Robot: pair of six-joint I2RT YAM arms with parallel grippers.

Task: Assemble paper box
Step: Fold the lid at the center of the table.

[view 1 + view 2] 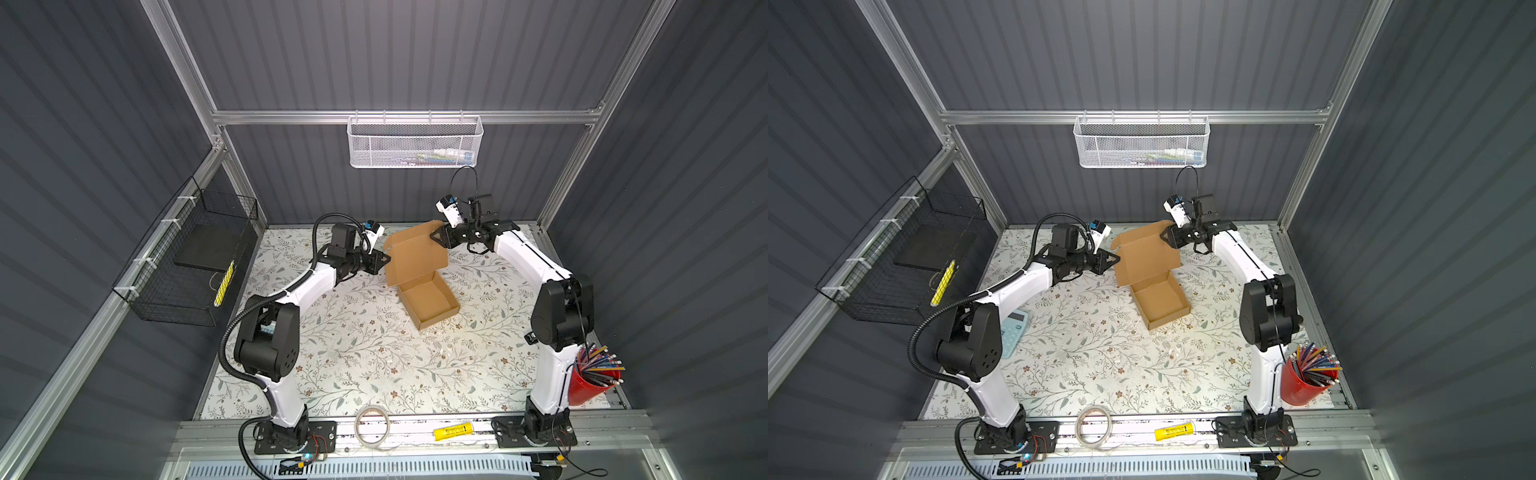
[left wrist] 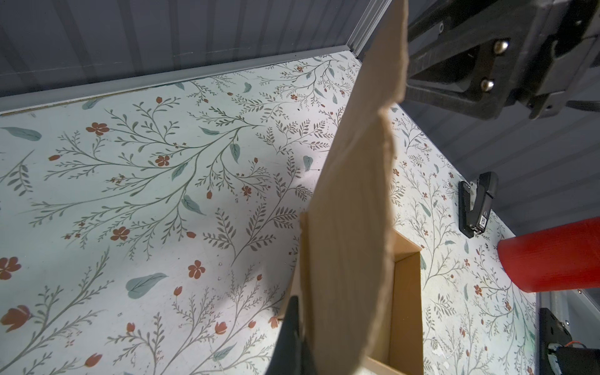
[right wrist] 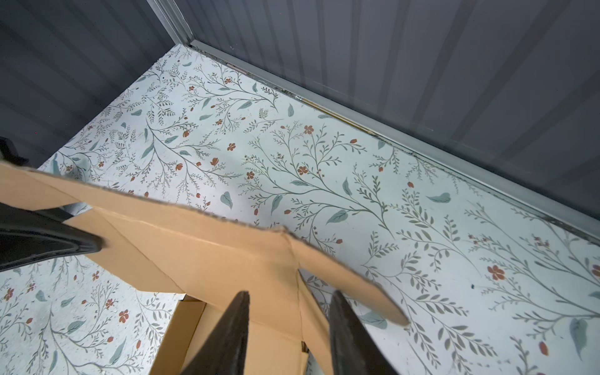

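The paper box (image 1: 430,301) of brown cardboard sits at the back middle of the floral table, in both top views. Its tray (image 1: 1160,303) is folded up and its lid (image 1: 415,257) stands raised behind it. My left gripper (image 1: 384,258) is shut, with its tip against the lid's left side flap (image 2: 350,227). I cannot tell whether it pinches the flap. In the left wrist view only one dark finger (image 2: 289,337) shows beside the cardboard. My right gripper (image 3: 290,293) is open at the lid's far right corner (image 1: 434,228). Its two fingers (image 3: 227,334) stand either side of the crease to the right side flap (image 3: 350,282).
A red cup of pencils (image 1: 590,376) stands at the front right, by the right arm's base. A tape roll (image 1: 372,424) and a yellow tube (image 1: 454,432) lie on the front rail. A calculator (image 1: 1013,332) lies under the left arm. A black stapler (image 2: 475,204) lies near the right edge.
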